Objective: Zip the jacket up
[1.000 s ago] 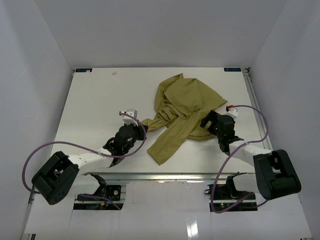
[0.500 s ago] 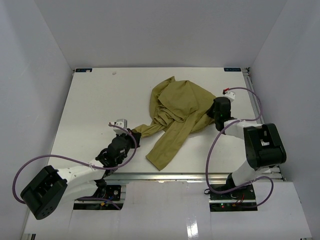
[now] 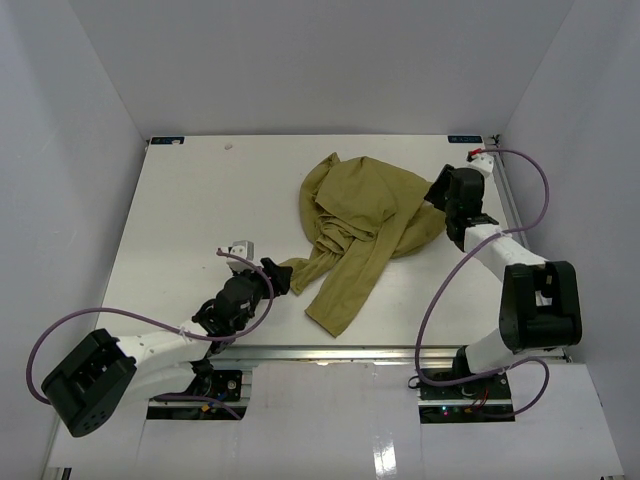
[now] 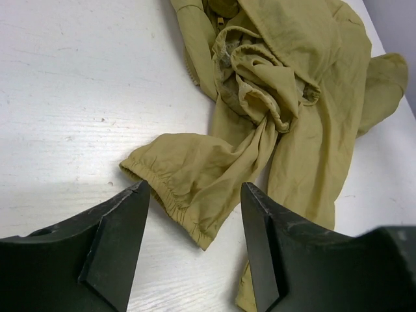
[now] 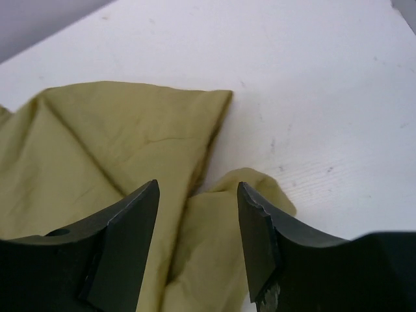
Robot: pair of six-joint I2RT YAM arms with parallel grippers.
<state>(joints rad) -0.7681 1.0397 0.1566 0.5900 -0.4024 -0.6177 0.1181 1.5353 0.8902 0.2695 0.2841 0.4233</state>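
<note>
Olive-green thin cloth, matte and heavily wrinkled: the jacket (image 3: 365,210) is lying crumpled on the white table (image 3: 180,220), right of centre and toward the far side, not spread flat. Its main bunch is sitting far-right, and the long axis is running diagonally from there toward near-left. Two limbs are trailing off the bunch that way. One sleeve (image 3: 305,268) is twisting into a rope-like fold and ending in a flat, open cuff (image 4: 175,179). The other, a broader flat strip (image 3: 345,290), is pointing at the near edge. The folds are piling up too thickly to tell where the zip is running. The left gripper (image 4: 195,192) is sitting low over the table at the cuff with its black wedge fingers spread wide. The cuff is lying between and just ahead of them, not pinched. The right gripper (image 5: 197,188) is reaching in at the jacket's far-right edge (image 3: 440,190), also spread wide. A flat fold and a rounded lobe of cloth are showing in the gap, and it is gripping nothing. Purple cables (image 3: 60,330) are looping off both arms.
</note>
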